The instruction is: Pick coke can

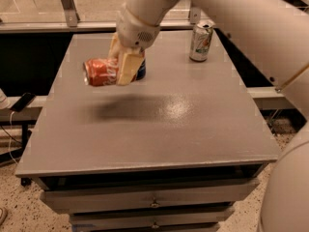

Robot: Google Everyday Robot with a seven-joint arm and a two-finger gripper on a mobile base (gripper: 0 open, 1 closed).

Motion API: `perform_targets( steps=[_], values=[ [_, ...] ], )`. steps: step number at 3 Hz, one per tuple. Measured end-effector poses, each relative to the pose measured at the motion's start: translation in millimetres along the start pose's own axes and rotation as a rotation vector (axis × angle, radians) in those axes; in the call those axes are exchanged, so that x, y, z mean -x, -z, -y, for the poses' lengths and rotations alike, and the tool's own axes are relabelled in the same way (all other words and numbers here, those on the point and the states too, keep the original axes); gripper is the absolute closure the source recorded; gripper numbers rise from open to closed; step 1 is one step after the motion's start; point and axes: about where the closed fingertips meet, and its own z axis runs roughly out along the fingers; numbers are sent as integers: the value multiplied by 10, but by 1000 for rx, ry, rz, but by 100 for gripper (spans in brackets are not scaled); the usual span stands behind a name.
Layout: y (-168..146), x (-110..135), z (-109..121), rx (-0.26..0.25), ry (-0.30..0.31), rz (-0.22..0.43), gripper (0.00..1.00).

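Observation:
The coke can (99,72), red-orange with white lettering, lies on its side in my gripper (121,64), lifted above the grey table (159,129); its shadow falls on the tabletop below. The gripper's cream fingers (128,67) are shut on the can's right end. My arm reaches in from the upper right.
A white-and-green can (201,41) stands upright at the back right of the table. A dark blue can (141,70) is mostly hidden behind my gripper. Drawers (154,204) sit under the tabletop. A dark gap and a rail lie beyond the far edge.

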Motion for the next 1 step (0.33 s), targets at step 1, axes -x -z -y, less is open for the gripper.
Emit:
perform_targets(
  steps=[1],
  values=[
    [303, 262, 91, -45, -5, 110, 100]
  ],
)
